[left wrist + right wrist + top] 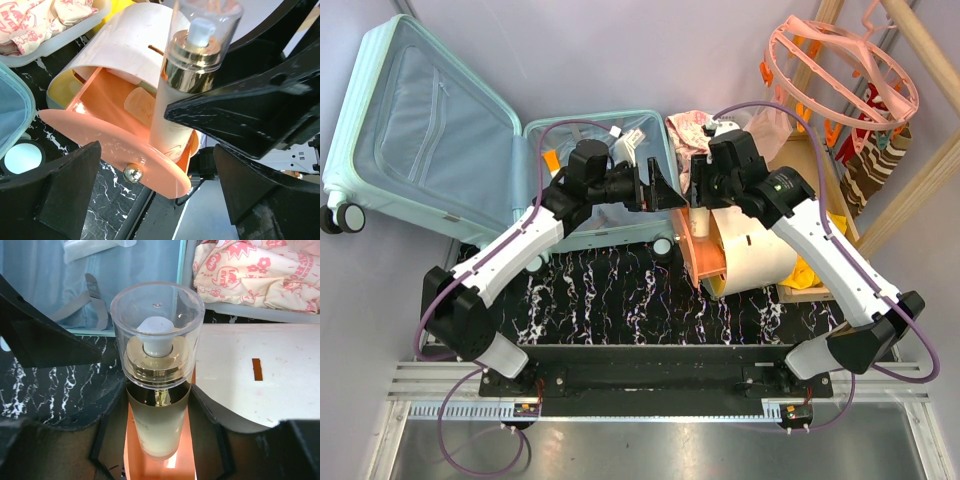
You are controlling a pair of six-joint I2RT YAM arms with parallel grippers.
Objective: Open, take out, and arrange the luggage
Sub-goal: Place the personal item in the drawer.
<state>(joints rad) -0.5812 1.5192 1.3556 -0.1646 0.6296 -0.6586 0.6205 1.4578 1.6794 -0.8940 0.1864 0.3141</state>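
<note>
Found the luggage (440,130) at the far left, open, lid propped against the left wall with grey-blue lining facing out, lower shell flat on the black marble-pattern table (610,290) just right of the lid; small items inside the shell, too small to identify. Recorded a cream cylinder (755,255) lying on its side right of centre, just beside the lower shell, with an orange drawer (110,115) pulled out of its left end. Noted a round pink hanger (840,70) at the far right, beside wooden poles (920,40). Logged a white tray (250,311) holding pink-print cloth (260,267) on the far side of the cylinder, just right of the lower shell. Located left gripper (668,190) over the right edge of the lower shell, pointed toward the cylinder, jaws wide apart, holding nothing. Located right gripper (700,205) directly opposite and close to it, jaws clamped on a bottle (157,390). Confirmed bottle upright over the open drawer: frosted pale body, gold collar, white pump, clear cap. Unable to tell whether the bottle's base touches the drawer floor. Noted a gold knob (132,173) on the drawer front.
</note>
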